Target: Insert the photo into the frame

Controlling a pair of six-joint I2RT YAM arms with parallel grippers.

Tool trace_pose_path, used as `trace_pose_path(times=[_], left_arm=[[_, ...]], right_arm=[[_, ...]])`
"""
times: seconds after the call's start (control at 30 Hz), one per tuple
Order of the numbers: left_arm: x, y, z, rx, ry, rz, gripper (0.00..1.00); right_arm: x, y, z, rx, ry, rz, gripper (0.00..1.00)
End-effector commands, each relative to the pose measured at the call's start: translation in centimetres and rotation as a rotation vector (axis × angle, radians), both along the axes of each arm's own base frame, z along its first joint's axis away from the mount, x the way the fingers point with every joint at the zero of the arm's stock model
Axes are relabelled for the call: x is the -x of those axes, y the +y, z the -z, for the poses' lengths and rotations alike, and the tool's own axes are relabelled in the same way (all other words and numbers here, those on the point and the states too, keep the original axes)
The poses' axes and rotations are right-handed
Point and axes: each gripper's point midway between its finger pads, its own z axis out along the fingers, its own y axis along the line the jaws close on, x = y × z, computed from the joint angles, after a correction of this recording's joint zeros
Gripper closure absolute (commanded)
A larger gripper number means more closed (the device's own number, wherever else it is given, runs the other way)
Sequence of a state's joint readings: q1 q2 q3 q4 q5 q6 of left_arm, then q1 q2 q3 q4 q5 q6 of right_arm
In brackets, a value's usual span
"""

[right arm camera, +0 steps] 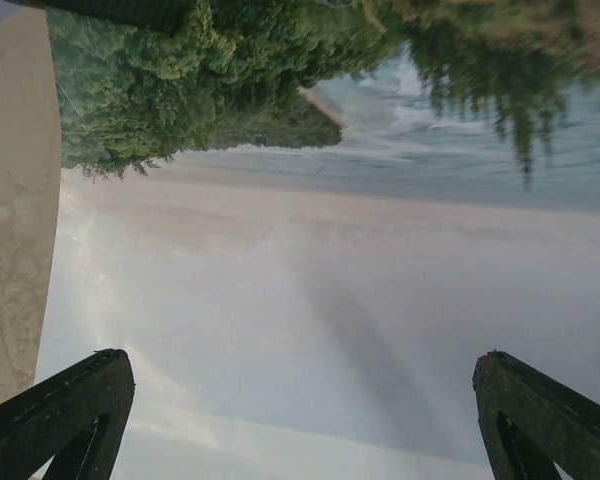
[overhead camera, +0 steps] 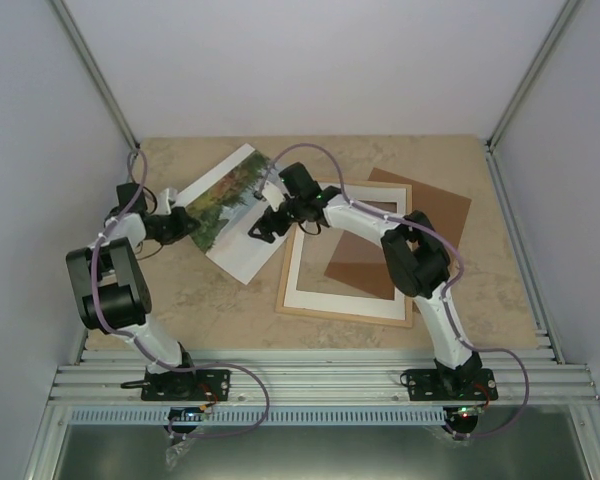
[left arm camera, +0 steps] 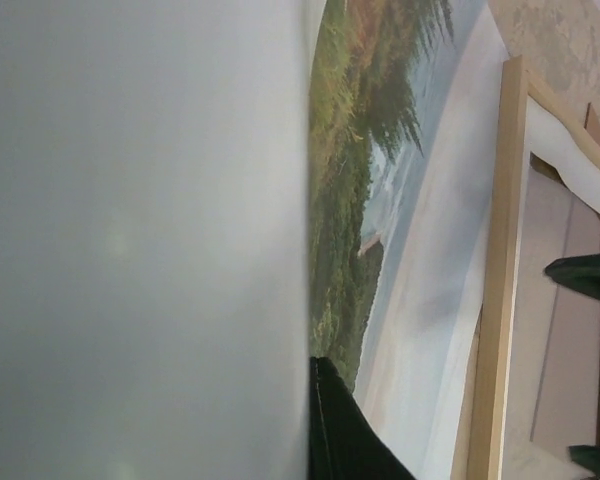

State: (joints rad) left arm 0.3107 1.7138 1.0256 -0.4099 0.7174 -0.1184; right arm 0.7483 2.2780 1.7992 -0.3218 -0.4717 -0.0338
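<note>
The photo (overhead camera: 223, 196), a landscape print with green trees, water and pale sky, is held tilted at the back left of the table. My left gripper (overhead camera: 187, 226) is shut on its left edge. In the left wrist view one black finger (left arm camera: 342, 432) lies on the print (left arm camera: 360, 200); the other is hidden behind blurred white paper. My right gripper (overhead camera: 264, 228) is open at the photo's right edge. Its fingers (right arm camera: 75, 415) stand wide apart over the pale sky (right arm camera: 310, 280). The light wooden frame (overhead camera: 345, 315) lies flat to the right and also shows in the left wrist view (left arm camera: 500, 280).
A white mat border (overhead camera: 340, 298) lies inside the frame. A brown backing panel (overhead camera: 420, 215) lies partly across and behind it. White walls and metal posts enclose the table; a metal rail runs along the near edge (overhead camera: 310, 380).
</note>
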Motion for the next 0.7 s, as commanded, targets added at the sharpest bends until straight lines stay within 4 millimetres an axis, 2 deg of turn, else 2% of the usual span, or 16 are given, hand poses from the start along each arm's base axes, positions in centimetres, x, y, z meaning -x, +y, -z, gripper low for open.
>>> trace_pose_path(times=[0.0, 0.1, 0.3, 0.5, 0.57, 0.67], left_arm=[[-0.4, 1.4, -3.0, -0.127, -0.077, 0.048, 1.00], [-0.1, 2.0, -5.0, -0.243, -0.128, 0.117, 1.00], [0.9, 2.8, -10.5, -0.467, -0.267, 0.254, 1.00], [2.3, 2.1, -16.8, -0.612, -0.407, 0.372, 1.00], [3.3, 1.4, -19.0, -0.686, -0.469, 0.419, 1.00], [5.0, 0.0, -21.2, -0.800, -0.553, 0.499, 1.00]], right_arm=[[-0.9, -1.0, -4.0, -0.064, -0.048, -0.014, 0.05], [-1.8, -2.4, -6.7, -0.089, -0.113, -0.032, 0.02], [-3.5, -5.8, -14.5, -0.092, -0.407, -0.142, 0.02], [-4.1, -6.9, -22.7, -0.053, -0.775, -0.201, 0.02], [-3.6, -7.1, -25.2, -0.059, -0.871, -0.224, 0.02], [-2.4, -6.6, -28.3, -0.056, -0.969, -0.263, 0.02]])
